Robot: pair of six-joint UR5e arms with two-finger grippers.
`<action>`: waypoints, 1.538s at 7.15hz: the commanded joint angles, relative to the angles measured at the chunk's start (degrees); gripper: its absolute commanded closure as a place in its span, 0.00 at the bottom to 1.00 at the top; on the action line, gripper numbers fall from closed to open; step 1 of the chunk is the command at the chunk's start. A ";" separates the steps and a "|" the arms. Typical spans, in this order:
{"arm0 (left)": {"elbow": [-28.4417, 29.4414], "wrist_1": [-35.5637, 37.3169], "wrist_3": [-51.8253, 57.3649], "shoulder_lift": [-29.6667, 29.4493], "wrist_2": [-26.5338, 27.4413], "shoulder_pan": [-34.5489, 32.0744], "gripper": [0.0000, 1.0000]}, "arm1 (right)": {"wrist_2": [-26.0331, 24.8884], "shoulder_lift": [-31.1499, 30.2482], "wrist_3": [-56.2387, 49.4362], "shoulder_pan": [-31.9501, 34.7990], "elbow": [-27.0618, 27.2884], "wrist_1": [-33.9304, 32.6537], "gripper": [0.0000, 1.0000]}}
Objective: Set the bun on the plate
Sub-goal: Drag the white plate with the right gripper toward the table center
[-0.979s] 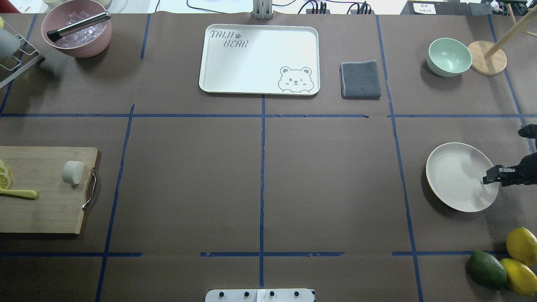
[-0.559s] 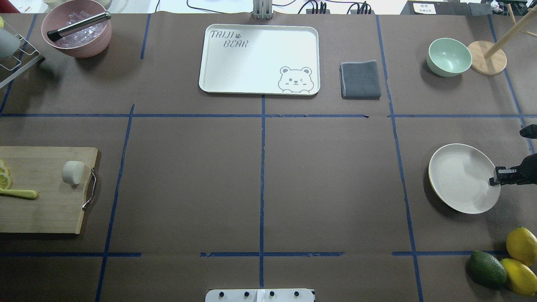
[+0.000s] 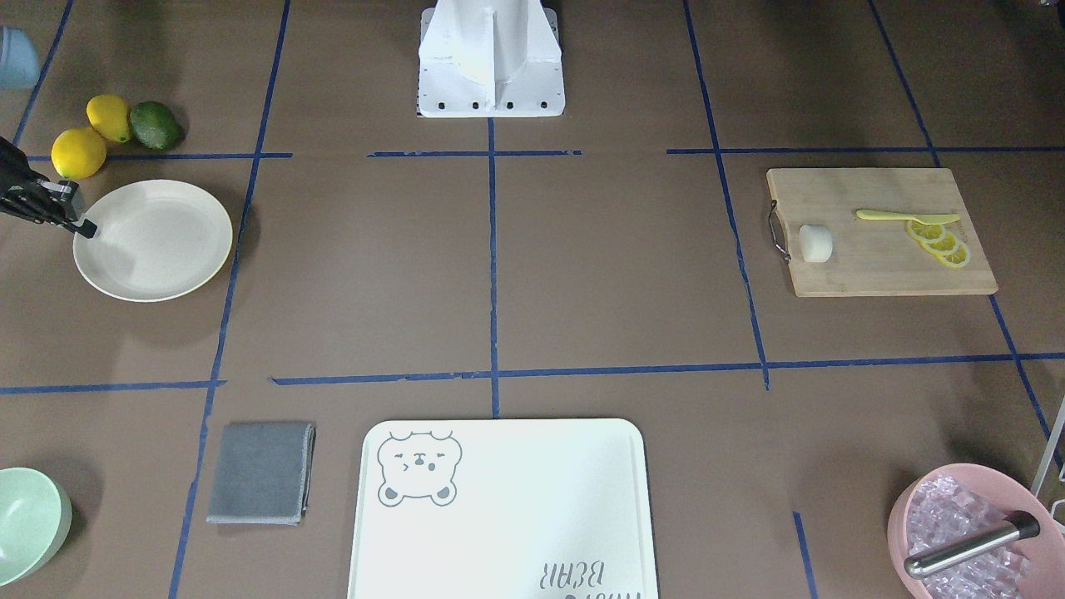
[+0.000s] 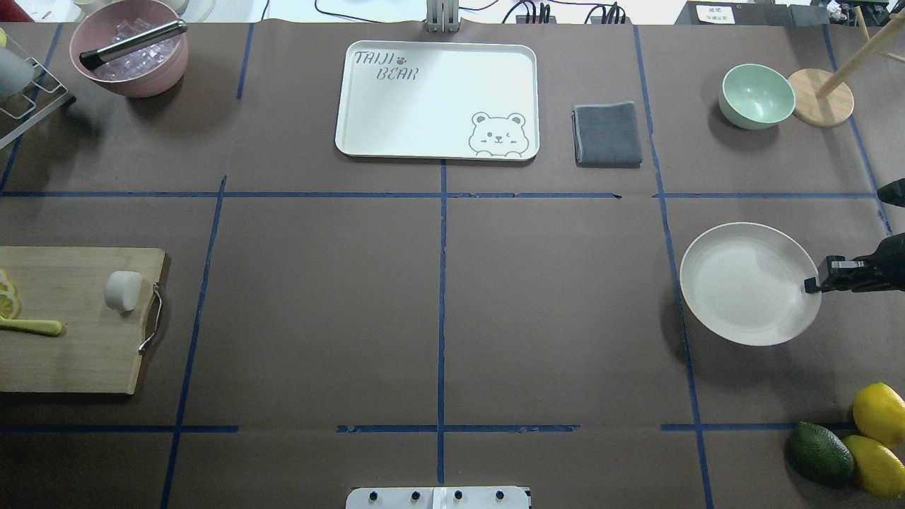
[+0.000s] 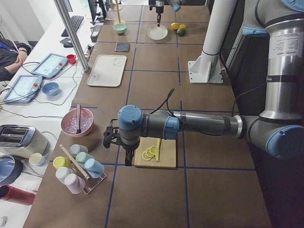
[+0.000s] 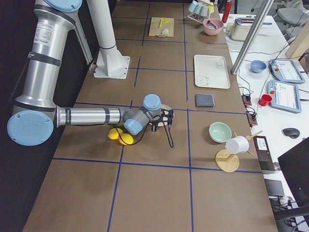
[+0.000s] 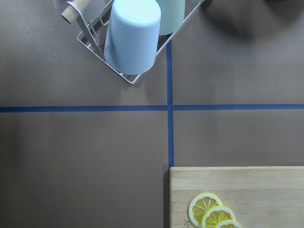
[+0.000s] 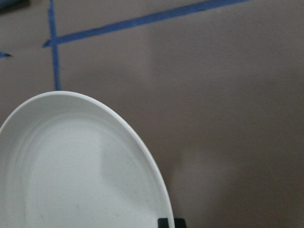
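Note:
The white bun [image 4: 123, 290] [image 3: 815, 243] lies on the wooden cutting board [image 4: 78, 353] at the table's left edge, near its metal handle. Far to the right, the cream plate [image 4: 742, 283] [image 3: 154, 241] is held at its outer rim by my right gripper [image 4: 813, 285] [image 3: 83, 229], which is shut on it. The plate takes up the lower left of the right wrist view [image 8: 71, 166]. My left gripper [image 5: 127, 159] hangs beyond the board's outer end, shows only in the left side view, and I cannot tell its state.
Lemon slices [image 4: 7, 297] and a yellow knife [image 4: 32, 326] share the board. Two lemons [image 4: 877, 413] and an avocado [image 4: 820, 454] sit near the front right. At the back stand a bear tray [image 4: 438, 99], grey cloth [image 4: 608, 134], green bowl [image 4: 756, 95] and pink ice bowl [image 4: 131, 56]. A cup rack [image 7: 137, 42] stands at far left.
The right gripper first pulled right a little with the plate, then carried it left and toward the back; the plate now looks larger. The bun has not moved.

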 commanded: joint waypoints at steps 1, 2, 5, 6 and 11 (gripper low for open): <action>0.00 -1.46 0.10 0.26 0.10 -0.01 0.00 | 0.73 10.19 12.55 -2.24 0.91 -0.09 1.00; 0.09 -3.04 -0.08 0.52 0.10 -0.01 0.00 | -0.41 15.64 17.06 -6.01 0.65 -0.78 1.00; 0.18 -3.06 0.19 0.53 0.27 0.35 0.00 | -15.41 26.82 28.50 -21.74 -0.84 -4.71 1.00; 0.18 -3.06 0.19 0.61 0.27 0.35 0.00 | -21.01 31.47 29.92 -26.21 -1.89 -9.10 1.00; 0.44 -3.06 0.10 0.61 0.27 0.35 0.00 | -26.70 36.26 31.16 -30.65 -6.65 -10.99 1.00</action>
